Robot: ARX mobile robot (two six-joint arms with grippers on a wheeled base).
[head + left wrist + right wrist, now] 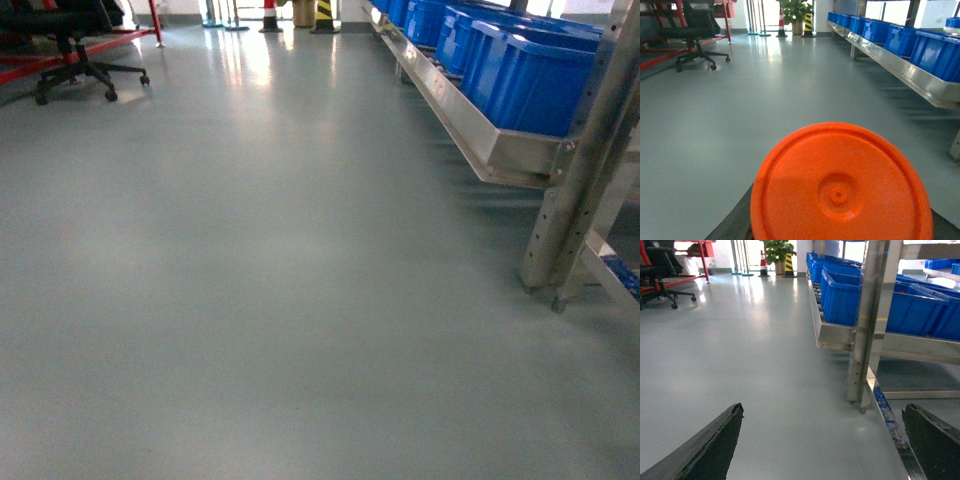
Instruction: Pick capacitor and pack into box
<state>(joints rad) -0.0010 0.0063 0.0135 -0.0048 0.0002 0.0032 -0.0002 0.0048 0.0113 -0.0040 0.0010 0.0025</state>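
Grey floor (250, 300), blue bins (520, 70), orange disc (840, 190)

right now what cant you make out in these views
- The box: in no view.
- Left gripper: in the left wrist view the orange disc fills the bottom and covers it; whether it grips the disc is unclear.
- Right gripper: only its two dark finger tips show, wide apart, cut by the bottom edge.
- Blue bins: contents hidden by their walls in all views.
- Both arms: absent from the head view.
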